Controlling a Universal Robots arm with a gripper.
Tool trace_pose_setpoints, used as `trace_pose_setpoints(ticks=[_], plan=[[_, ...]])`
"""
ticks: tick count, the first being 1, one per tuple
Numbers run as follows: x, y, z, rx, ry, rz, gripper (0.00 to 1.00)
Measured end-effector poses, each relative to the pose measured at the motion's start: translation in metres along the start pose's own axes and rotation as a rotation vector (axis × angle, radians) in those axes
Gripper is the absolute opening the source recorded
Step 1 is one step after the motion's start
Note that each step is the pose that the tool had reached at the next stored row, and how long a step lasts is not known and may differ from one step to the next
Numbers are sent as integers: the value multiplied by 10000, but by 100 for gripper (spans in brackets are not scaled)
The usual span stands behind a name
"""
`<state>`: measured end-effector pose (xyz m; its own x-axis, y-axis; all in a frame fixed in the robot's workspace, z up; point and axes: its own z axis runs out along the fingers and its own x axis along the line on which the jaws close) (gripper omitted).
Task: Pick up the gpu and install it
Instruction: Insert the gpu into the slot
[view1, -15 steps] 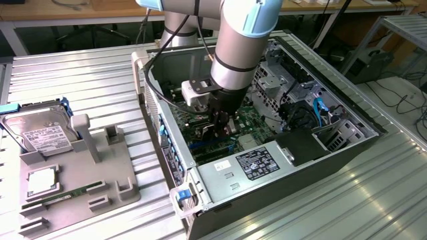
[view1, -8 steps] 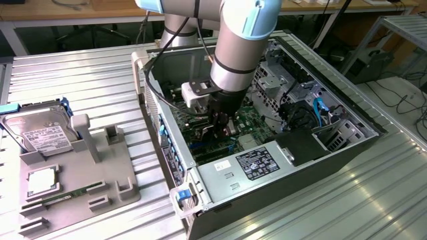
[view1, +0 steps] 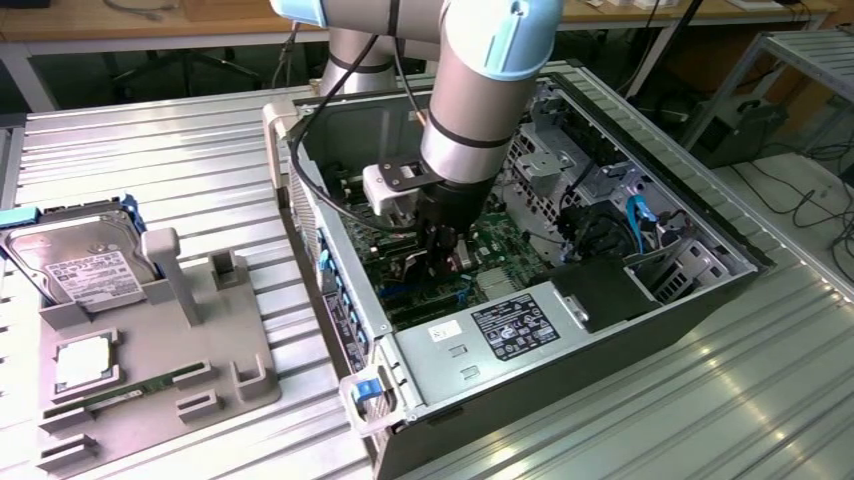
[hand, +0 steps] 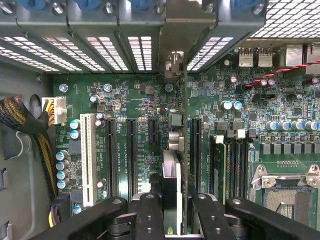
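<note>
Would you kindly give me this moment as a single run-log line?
stage: gpu install | gripper: shut on gpu, card edge-on | location: inside open computer case, over motherboard slots | hard drive: in grey holder outside case

The exterior camera sits high and off my arm (view1: 467, 110), well back, looking down at an angle across the table (view1: 174, 150). It takes in the whole open case (view1: 534, 330) and the grey fixture (view1: 160, 350) at the exterior view's left. My wrist camera rides just behind my gripper (hand: 177, 210) and looks straight along it, close above the motherboard (hand: 140, 100), with the card (hand: 176, 170) edge-on at centre. Both views share the motherboard (view1: 501, 250) inside the case, my gripper (view1: 447, 262) and the card it carries.
</note>
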<state>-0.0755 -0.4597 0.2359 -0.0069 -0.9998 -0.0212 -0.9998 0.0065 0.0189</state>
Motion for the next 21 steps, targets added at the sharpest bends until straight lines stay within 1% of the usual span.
trace_pose_setpoints(ticks=[4, 5, 7, 21], plan=[[2, -1, 44, -3, 7, -1, 28], [1, -2, 57, 3, -5, -1, 28], [2, -1, 66, -1, -1, -1, 28], [1, -1, 69, 1, -2, 0, 28]])
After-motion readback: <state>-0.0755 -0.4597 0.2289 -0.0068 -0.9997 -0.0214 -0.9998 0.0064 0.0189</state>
